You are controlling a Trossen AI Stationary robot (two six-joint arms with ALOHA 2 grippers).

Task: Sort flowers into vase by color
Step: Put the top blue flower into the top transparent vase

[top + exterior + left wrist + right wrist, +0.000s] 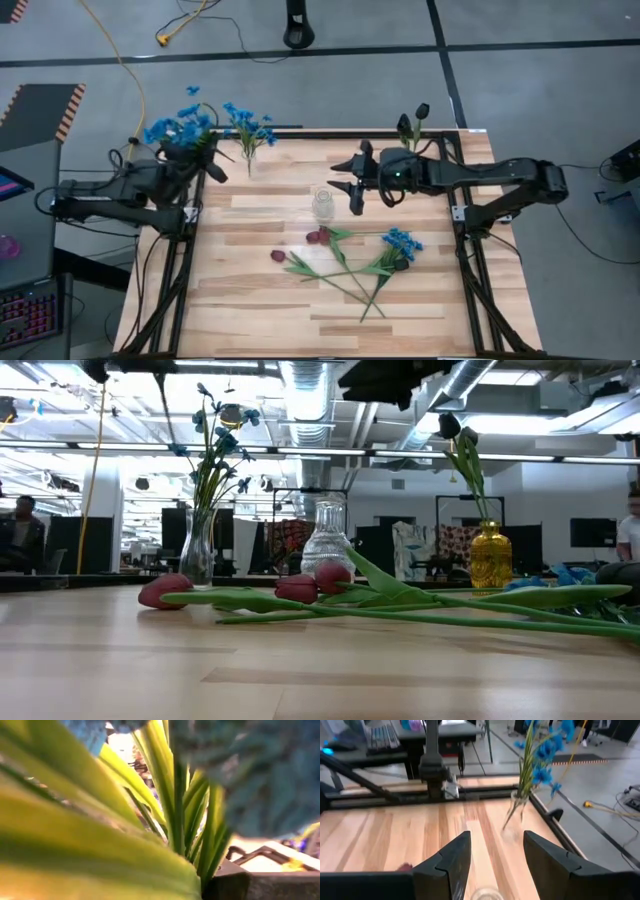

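Observation:
My left gripper (200,155) hovers at the table's far left edge, shut on a blue flower sprig (180,128). A clear vase (247,160) beside it holds another blue sprig (215,440). An empty clear vase (323,205) stands mid-table, and my right gripper (352,186) hangs open just beyond it, its fingers (450,865) holding nothing. A gold vase (490,555) at the far right holds a dark-budded stem (452,428). Red tulips (278,256) (318,236) and a blue sprig (402,243) lie on the wood with crossed stems. My left gripper pinches the blue sprig by its green stems (200,855), which rise from between the dark fingers (230,882). The sprig is lifted clear of the table, with its blooms (178,126) spread toward the far left corner. The leaves hide the exact place of contact.
Black frame rails (465,250) run along the table's left and right sides. The near edge of the tabletop (300,320) is bare wood. Cables and a keyboard (30,310) lie off the table, and people show in the room behind.

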